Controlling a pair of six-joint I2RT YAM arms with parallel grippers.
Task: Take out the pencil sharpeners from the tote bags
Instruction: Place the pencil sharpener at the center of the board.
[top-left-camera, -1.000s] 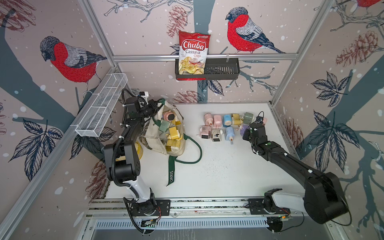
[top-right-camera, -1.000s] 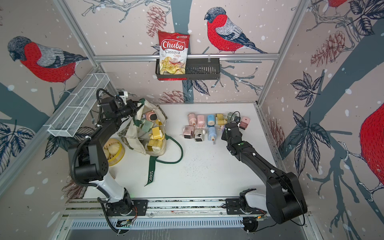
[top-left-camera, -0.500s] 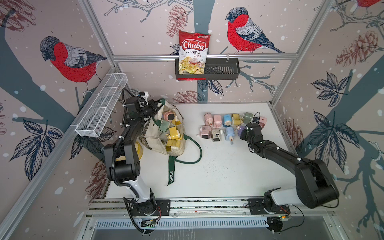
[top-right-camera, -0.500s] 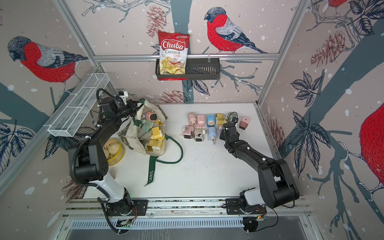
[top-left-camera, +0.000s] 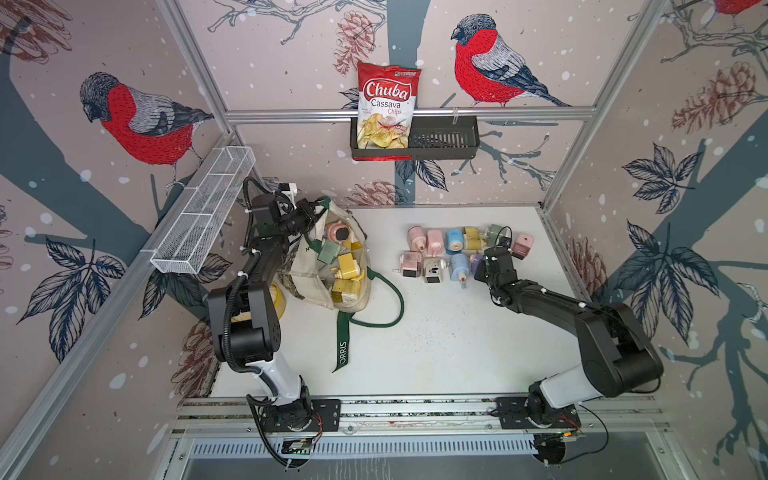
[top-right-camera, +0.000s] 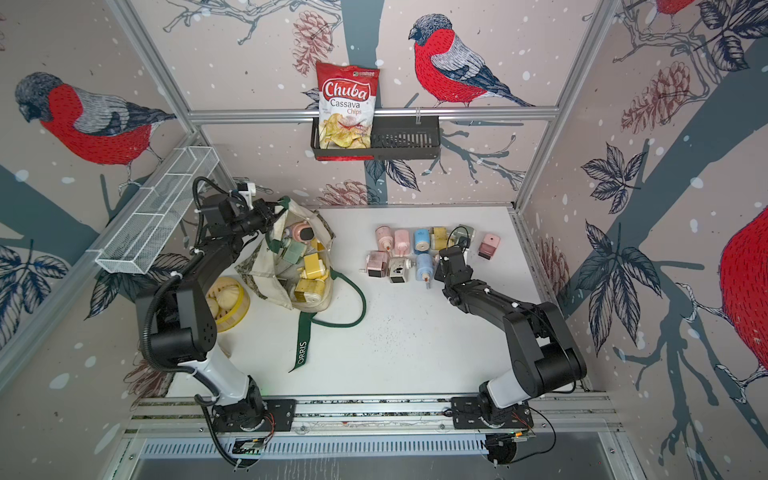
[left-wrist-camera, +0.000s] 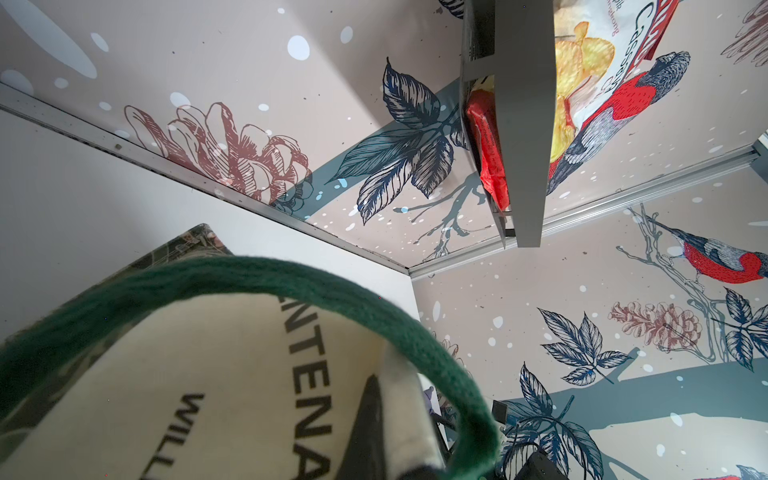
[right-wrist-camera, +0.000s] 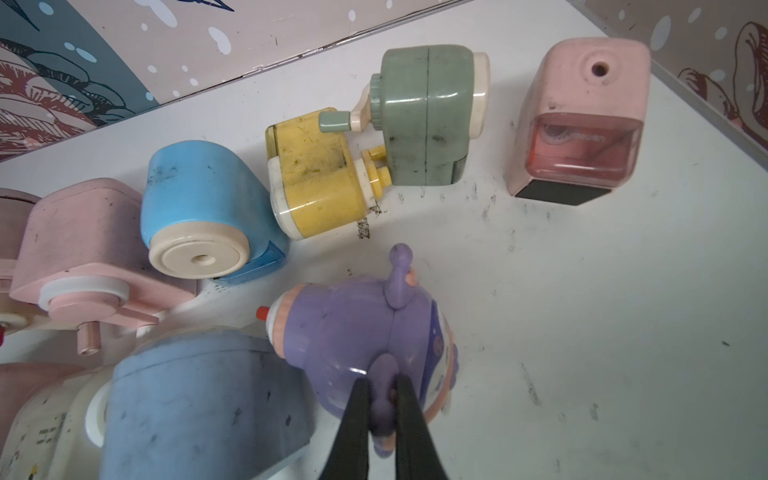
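Rounded lilac pencil sharpener (right-wrist-camera: 353, 328) (pink trim, red tip) — knob pinched in right tool (right-wrist-camera: 381, 380) — left tool (top-left-camera: 311, 212) pinching tote bag (top-left-camera: 305, 266).

Open cream tote (top-left-camera: 308, 275) holds yellow sharpeners (top-left-camera: 348, 266); pastel sharpeners (top-left-camera: 455, 241) cluster nearby.

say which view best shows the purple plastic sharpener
Right wrist view: the purple plastic sharpener sits close, pinched by the right gripper. Both top views show just a sliver; the left wrist view shows mainly the patterned walls.
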